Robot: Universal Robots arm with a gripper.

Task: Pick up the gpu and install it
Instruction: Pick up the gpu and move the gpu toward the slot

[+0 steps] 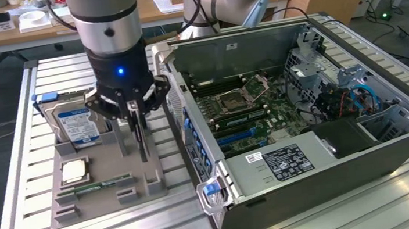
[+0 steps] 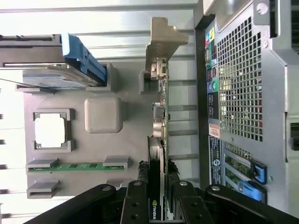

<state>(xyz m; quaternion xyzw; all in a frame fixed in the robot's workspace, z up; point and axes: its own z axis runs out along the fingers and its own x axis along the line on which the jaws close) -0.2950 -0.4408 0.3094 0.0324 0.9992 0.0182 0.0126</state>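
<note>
Pincer (image 2: 159,198) clamping upright gpu (image 2: 160,116), arm (image 1: 106,27) vertical over grey tray (image 1: 106,204)

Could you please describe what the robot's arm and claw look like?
The arm is a thick cylinder, grey above and silvery metal below. The claw is black, with a small blue light glowing on its round body. Its jointed linkage fingers are fastened by round grey pins.

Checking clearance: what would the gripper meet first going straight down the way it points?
The gripper holds the gpu edge-on; straight below lies the gray parts tray, so the card's lower edge would probably meet that first. The gap is unclear.
</note>
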